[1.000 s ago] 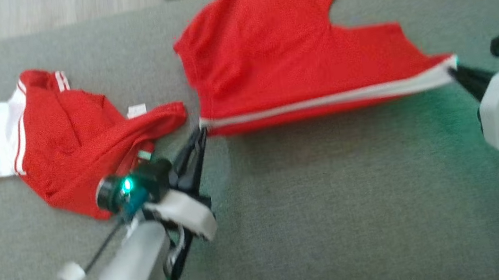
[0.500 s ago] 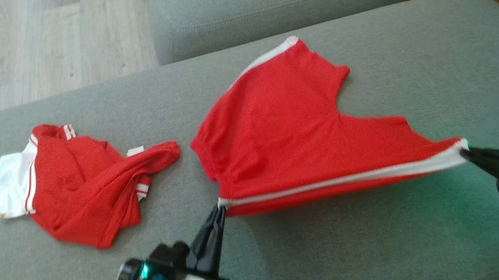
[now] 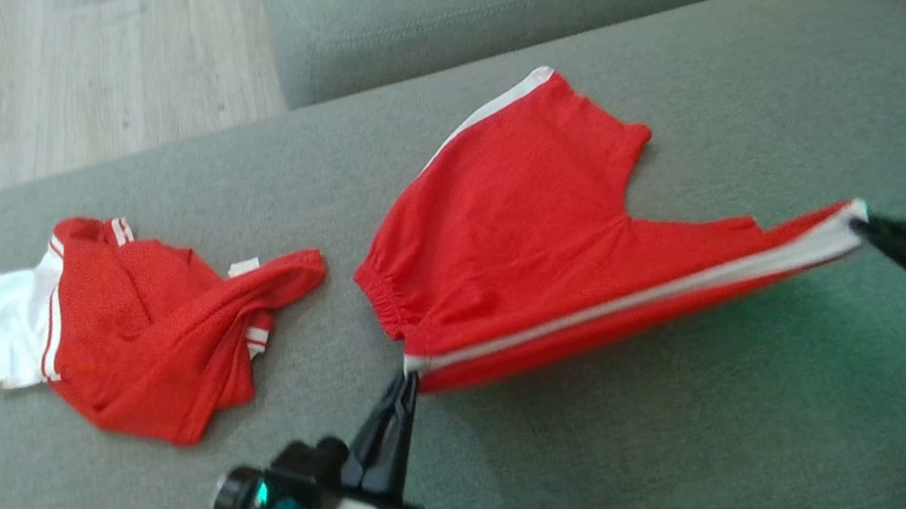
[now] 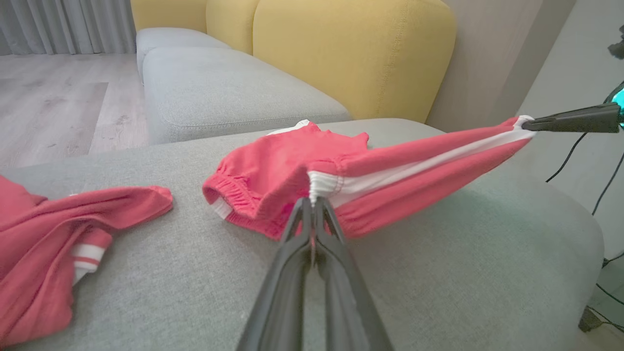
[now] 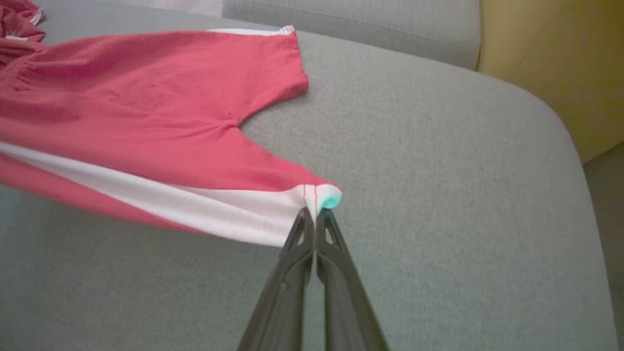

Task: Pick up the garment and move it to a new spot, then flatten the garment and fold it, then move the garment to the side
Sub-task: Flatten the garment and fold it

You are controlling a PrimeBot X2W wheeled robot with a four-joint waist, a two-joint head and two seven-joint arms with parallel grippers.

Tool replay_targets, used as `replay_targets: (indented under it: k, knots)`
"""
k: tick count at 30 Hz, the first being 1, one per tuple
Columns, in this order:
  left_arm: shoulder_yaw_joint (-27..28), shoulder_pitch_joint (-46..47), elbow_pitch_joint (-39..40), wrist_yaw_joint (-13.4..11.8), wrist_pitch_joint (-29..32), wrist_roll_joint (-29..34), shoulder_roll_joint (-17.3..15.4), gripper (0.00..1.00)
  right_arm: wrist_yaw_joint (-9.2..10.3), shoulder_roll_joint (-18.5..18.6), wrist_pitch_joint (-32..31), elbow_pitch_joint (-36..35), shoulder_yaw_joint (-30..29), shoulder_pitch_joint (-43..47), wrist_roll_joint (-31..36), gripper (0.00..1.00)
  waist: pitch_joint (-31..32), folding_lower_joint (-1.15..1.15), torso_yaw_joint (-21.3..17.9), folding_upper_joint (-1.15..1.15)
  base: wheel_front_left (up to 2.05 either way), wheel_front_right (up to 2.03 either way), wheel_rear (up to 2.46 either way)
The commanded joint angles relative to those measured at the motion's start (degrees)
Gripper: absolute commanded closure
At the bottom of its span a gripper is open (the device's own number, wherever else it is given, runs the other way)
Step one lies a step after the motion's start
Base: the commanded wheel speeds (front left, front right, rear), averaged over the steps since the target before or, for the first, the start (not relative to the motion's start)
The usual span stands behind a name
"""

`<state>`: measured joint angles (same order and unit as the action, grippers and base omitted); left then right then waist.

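Garment [image 3: 522, 255], red shorts, white side stripe: stretched taut over grey cushion [image 3: 614, 442], far leg resting on it. My left gripper [image 3: 408, 378] pinched closed on waistband corner; right gripper [image 3: 862, 221] clamped on leg hem.

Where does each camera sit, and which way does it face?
Head view: on the head, looking forward and down at the grey cushion; left gripper and right gripper show, each shut on the red shorts.
Left wrist view: on the left wrist, looking along its fingers toward the yellow backrest; the right gripper shows too.
Right wrist view: on the right wrist, looking along its fingers down at the cushion.
Both wrist views share the shorts' white stripe.
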<state>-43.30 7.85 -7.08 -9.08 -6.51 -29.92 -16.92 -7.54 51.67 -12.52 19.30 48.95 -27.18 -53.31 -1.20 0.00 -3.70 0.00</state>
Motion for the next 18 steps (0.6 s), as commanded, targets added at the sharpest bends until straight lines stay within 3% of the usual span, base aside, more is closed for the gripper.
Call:
replay_targets:
  k: [1, 10, 18]
  knots:
    - [3.37, 4.61, 1.80, -0.96, 0.13, 0.06, -1.77, 1.00, 0.05, 1.66, 0.99, 0.05, -2.57, -2.00, 1.38, 1.00, -1.63, 0.00, 0.86, 0.00, 0.00, 0.00, 0.00]
    - [4.18, 15.49, -0.46, 0.58, 2.78, 1.21, -0.64, 1.00, 0.05, -2.40, -1.38, 0.73, -8.51, -11.82, 8.04, 1.00, -10.76, 0.00, 5.27, 0.00, 0.00, 0.00, 0.00]
    - [2.87, 26.03, -8.26, 3.28, 4.66, 2.33, 3.01, 1.00, 0.05, -4.87, -3.86, 4.83, -7.08, -22.81, 11.83, 1.00, -18.06, 0.00, 10.69, 0.00, 0.00, 0.00, 0.00]
